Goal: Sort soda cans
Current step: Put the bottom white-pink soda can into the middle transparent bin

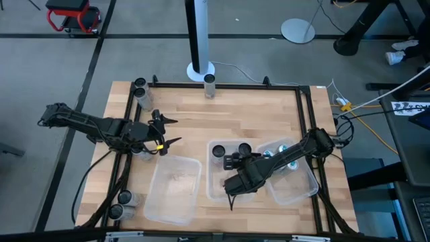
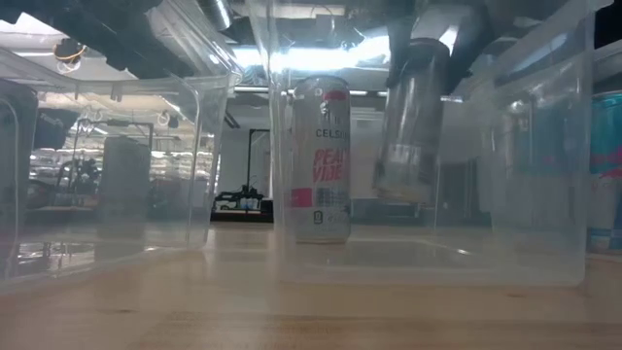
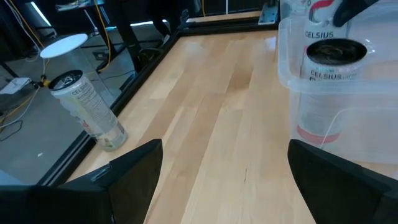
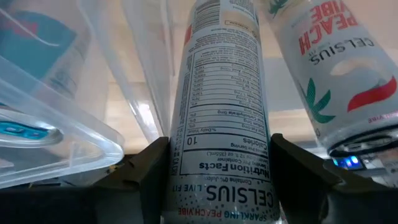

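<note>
I have a Celsius can (image 4: 219, 106) clamped between the fingers of my right claw (image 1: 236, 160), over the middle clear bin (image 1: 216, 191); its side shows "Nutrition Facts" and "CELSIUS LIVE FIT". In the low view this can (image 2: 410, 126) hangs tilted inside the bin, off the floor of it. Beside it in the same bin stands another dark-topped can (image 2: 322, 160), upright, with "PEACH VIBE" in red on a white side; from above I see two dark tops (image 1: 218, 151) at the bin's far end. The bin to the right (image 1: 299, 191) holds blue-and-white cans (image 1: 290, 163), partly hidden under my right arm. The bin to the left (image 1: 173, 191) shows nothing inside that I can make out.

My left claw (image 1: 164, 131) hovers above the bare wooden surface (image 1: 235, 114) near its left edge, fingers spread and gripping nothing. Ahead of it in its wrist view a Celsius can (image 3: 90, 112) leans at the surface's rail. More cans wait around the rim: two at the far left corner (image 1: 141, 91), one at the far middle (image 1: 209, 83), two at the near left corner (image 1: 121, 205). A white pole base (image 1: 200, 69) stands on the floor beyond.
</note>
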Tool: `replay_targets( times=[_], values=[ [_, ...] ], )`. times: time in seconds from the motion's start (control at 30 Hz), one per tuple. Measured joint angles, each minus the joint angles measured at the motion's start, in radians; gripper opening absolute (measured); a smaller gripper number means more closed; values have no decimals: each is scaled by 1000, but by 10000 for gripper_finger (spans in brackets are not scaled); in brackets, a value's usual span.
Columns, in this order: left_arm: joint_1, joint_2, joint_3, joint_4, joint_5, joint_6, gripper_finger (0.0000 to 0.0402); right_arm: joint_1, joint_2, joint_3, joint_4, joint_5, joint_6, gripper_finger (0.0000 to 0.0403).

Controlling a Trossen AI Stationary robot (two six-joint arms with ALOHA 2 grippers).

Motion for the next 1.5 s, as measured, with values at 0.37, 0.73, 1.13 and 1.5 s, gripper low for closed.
replay_targets(
  times=[0.37, 0.73, 1.13, 1.5],
  values=[
    [0, 3, 0, -2, 0, -5, 333, -29, 7, -40, 120, -56, 16, 278],
    [0, 16, -1, -4, 0, -2, 333, -50, 7, -59, 127, -54, 17, 288],
    [0, 17, -1, -4, 0, -5, 333, -47, 7, -49, 118, -62, 11, 289],
    [-1, 17, -1, -10, 0, -16, 333, -47, 7, 18, 133, -88, 43, 289]
  ],
)
